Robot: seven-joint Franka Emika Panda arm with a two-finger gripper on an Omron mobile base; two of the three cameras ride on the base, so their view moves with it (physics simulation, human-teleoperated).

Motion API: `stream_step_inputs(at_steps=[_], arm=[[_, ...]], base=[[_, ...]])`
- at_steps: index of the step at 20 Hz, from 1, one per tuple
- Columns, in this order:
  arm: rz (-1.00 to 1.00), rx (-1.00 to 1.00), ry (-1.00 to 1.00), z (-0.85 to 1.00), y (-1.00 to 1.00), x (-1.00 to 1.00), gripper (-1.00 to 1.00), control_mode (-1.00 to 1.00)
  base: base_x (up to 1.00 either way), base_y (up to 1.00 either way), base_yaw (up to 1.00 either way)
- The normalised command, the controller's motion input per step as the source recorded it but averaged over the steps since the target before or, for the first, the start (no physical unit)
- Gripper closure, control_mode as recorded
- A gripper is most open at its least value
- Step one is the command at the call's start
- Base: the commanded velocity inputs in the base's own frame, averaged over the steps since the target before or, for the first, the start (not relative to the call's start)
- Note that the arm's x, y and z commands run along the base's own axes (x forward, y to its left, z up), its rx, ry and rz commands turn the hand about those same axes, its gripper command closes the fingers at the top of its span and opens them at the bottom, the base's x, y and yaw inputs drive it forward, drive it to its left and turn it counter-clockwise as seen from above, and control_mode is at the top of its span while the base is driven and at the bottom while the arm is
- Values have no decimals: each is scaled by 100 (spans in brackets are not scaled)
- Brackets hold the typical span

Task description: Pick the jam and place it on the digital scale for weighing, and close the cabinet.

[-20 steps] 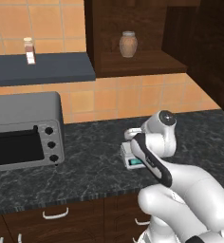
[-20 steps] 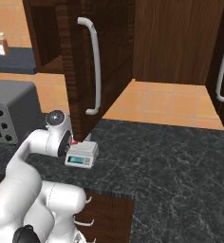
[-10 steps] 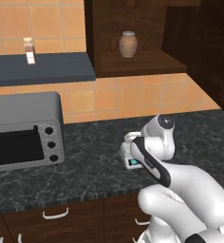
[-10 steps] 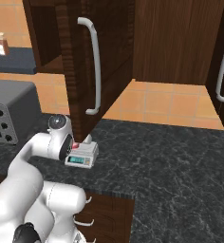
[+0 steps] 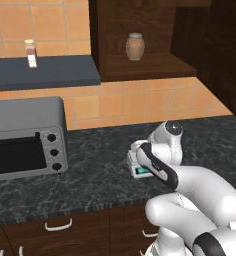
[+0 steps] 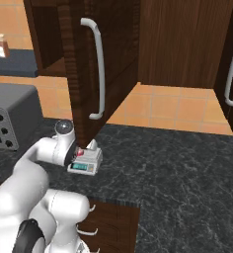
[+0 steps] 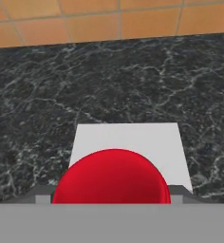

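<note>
Grey toaster oven [image 5: 25, 137] sits at the left on the dark marbled counter [image 5: 100, 175]. Above it, a white-labelled spice bottle [image 5: 31, 53] stands on the blue-grey shelf [image 5: 50, 72]; a brown-beige jar [image 5: 135, 46] stands further right.

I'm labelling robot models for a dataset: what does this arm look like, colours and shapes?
A glossy white arm of thick rounded links, with dark bands at the joints. One round joint cap is grey. A black strip runs along the forearm. No cables or markings show.
</note>
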Motion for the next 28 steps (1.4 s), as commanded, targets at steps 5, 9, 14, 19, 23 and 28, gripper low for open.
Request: stream_step_inputs(at_steps=[5,9,14,19,23,28], arm=[[3,0,-7,-30,0,10,100,-100],[4,0,-9,-27,0,22,100,-100],[3,0,-1,-36,0,23,100,-100],[2,0,-1,-29,0,11,100,-100],[1,0,-3,-24,0,16,100,-100],[1,0,-1,-31,0,21,100,-100]], base=[[0,0,0],[0,0,0],[0,0,0],[0,0,0],[0,0,0],[0,0,0]])
